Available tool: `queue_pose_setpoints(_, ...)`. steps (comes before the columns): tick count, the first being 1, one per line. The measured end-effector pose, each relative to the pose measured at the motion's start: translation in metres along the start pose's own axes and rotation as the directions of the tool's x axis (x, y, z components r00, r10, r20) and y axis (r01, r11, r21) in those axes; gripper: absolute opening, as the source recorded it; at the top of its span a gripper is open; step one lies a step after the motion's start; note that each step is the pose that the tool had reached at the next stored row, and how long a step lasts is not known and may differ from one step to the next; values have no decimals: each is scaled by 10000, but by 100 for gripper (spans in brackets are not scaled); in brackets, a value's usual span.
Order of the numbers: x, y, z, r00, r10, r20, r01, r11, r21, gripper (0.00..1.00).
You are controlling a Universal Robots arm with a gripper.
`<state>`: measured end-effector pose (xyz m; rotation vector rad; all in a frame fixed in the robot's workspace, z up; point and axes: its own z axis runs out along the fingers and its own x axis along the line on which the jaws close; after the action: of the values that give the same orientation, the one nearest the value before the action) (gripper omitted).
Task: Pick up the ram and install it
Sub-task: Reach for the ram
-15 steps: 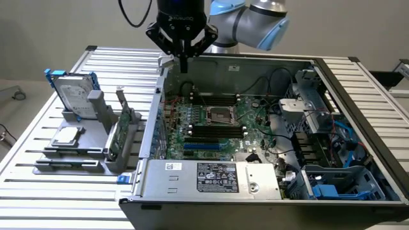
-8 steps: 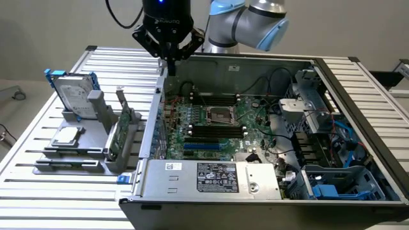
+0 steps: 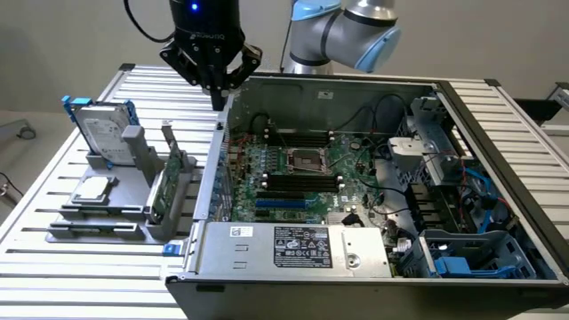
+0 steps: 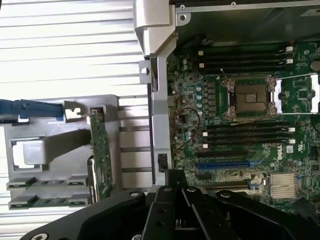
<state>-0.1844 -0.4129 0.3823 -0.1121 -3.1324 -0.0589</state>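
A silver, sticker-covered power-supply box (image 3: 294, 247) is sitting nearest, at the front of the open black computer case (image 3: 534, 220) on the slatted aluminium counter (image 3: 53, 267). Beside the case, toward the exterior view's left, a grey plastic holder (image 3: 160, 227) is carrying the parts. The ram (image 3: 98, 211), a thin green stick, seems to be lying low in the clips at the holder's near end, though I cannot be sure. A taller green expansion card (image 3: 170, 183) is standing near it. Farther back, the black robot hand (image 3: 216, 100) is hovering over the case's side wall, fingers shut and holding nothing. The pick is calling for opened fingers squared across the stick's thin faces, gripping mid-length, lifting straight out of the clips and keeping clear of the card.
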Motion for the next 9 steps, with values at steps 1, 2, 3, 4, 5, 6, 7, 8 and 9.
queue_pose_setpoints(1, 44, -7, 5, 10000, -2, 0, 2, 10000, 12, 11)
queue_pose_setpoints(2, 89, -13, 11, 10000, -2, 1, 2, 10000, 23, 11)
queue_pose_setpoints(3, 135, -20, 17, 10000, -1, 2, 1, 10000, 33, 11)
queue_pose_setpoints(4, 179, -27, 22, 10000, -1, 4, 1, 10000, 44, 11)
queue_pose_setpoints(5, 224, -33, 26, 10000, -1, 3, 1, 10000, 58, 11)
queue_pose_setpoints(6, 271, -40, 31, 10000, -2, 5, 2, 10000, 73, 11)
queue_pose_setpoints(7, 316, -46, 35, 10000, -1, 6, 1, 10000, 88, 11)
queue_pose_setpoints(8, 361, -53, 40, 10000, -1, 7, 1, 9999, 104, 11)
queue_pose_setpoints(9, 405, -59, 44, 10000, 0, 9, 0, 9999, 121, 11)
